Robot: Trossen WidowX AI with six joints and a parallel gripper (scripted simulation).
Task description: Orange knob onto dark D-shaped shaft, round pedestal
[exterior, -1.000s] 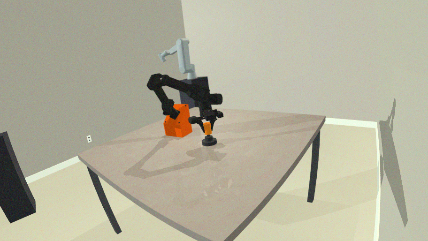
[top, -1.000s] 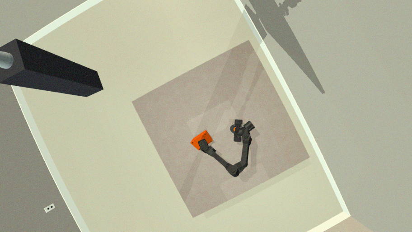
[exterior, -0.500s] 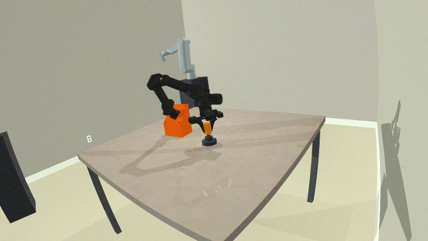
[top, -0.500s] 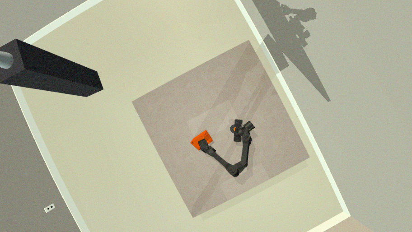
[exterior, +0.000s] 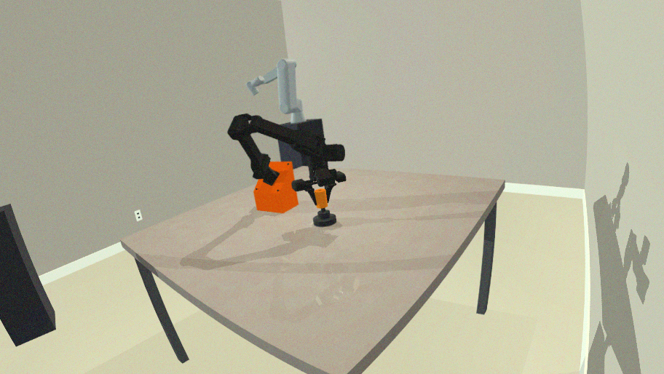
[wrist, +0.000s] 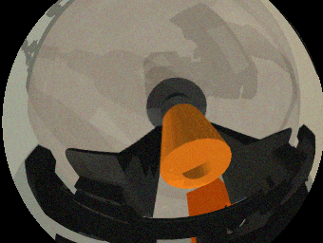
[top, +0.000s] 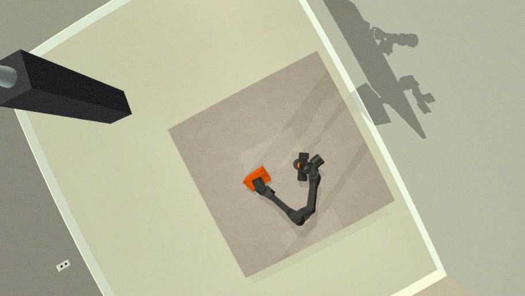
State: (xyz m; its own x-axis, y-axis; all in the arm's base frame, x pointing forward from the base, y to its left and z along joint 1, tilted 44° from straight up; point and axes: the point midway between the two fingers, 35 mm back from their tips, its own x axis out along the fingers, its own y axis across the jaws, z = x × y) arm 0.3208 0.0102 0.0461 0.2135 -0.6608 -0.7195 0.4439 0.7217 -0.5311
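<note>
Orange knob [top: 299, 165] [exterior: 321, 199] [wrist: 192, 147]: between the fingers of my pincer [top: 301, 167] [exterior: 321, 197] [wrist: 184, 128], closed on it, fingers either side. It's above the round pedestal [top: 295, 164] [exterior: 324, 219] [wrist: 154, 106], its lower end at the upper part of the pedestal, not down on the wide base. Knob close to upright, maybe a slight lean in the exterior view (can't tell exactly). The end facing my wrist view shows a dark recess with one straight-looking edge. Shaft is hidden, so I can't tell whether the knob is on it or how the flats line up.

Pedestal, dark and stepped, stands on the tabletop [exterior: 260, 250] [top: 227, 147] [wrist: 119, 71]. My arm [top: 312, 193] [exterior: 274, 129] bends up and over from the orange box [top: 262, 174] [exterior: 277, 199] [wrist: 209, 196] (that one is beside the pedestal, apart from it). Pale arm [exterior: 287, 88] on a dark block [exterior: 290, 148] farther back. Knob not released.
</note>
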